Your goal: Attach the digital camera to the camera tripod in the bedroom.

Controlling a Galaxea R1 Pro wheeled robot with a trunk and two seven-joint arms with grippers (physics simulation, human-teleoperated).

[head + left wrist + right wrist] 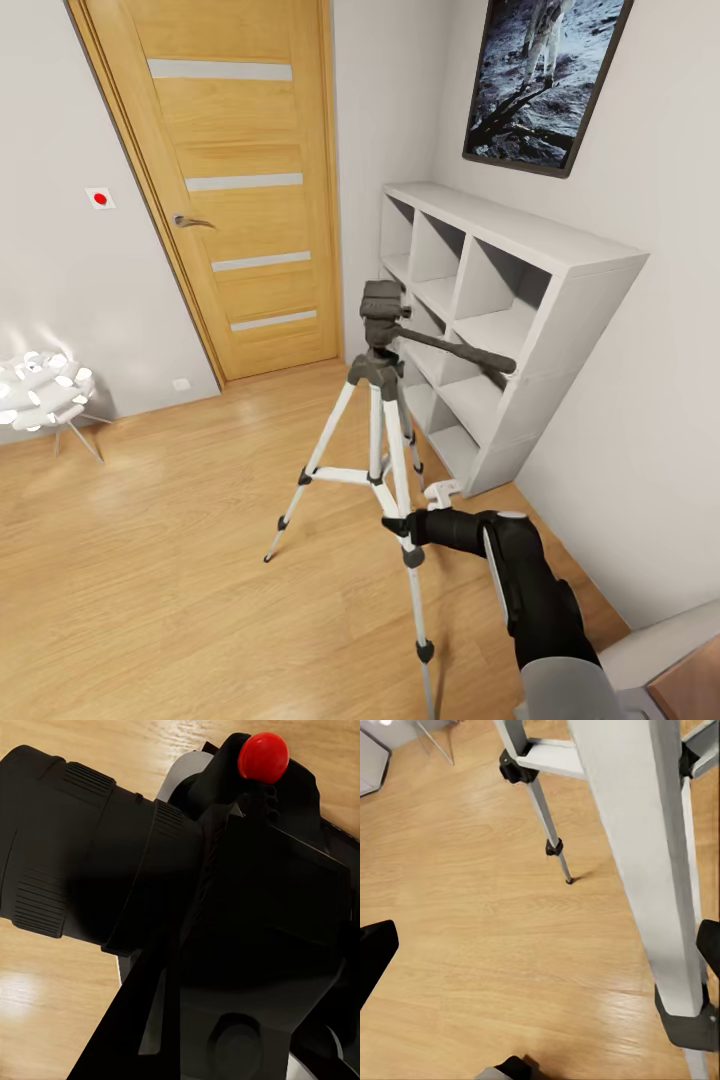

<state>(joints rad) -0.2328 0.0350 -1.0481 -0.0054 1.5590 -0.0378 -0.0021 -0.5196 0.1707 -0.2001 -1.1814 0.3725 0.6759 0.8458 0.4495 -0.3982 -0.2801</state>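
Observation:
The camera tripod [382,400] stands on the wood floor in front of the white cube shelf, silver legs spread, its dark head [381,305] bare and the black pan handle [455,350] pointing toward the shelf. My right gripper [402,525] is at the tripod's near leg [649,855], low down. It is open, with the leg between its fingertips [373,952] and close to one of them. The digital camera [150,870], matte black with a red button [263,756], sits right before the left wrist lens, with my left gripper [225,975] shut on it above the floor.
The white cube shelf [560,255] stands against the right wall, just behind the tripod. A wooden door [240,180] is at the back, a white spiky lamp [40,390] at the left. Open plank floor [170,600] lies left of the tripod.

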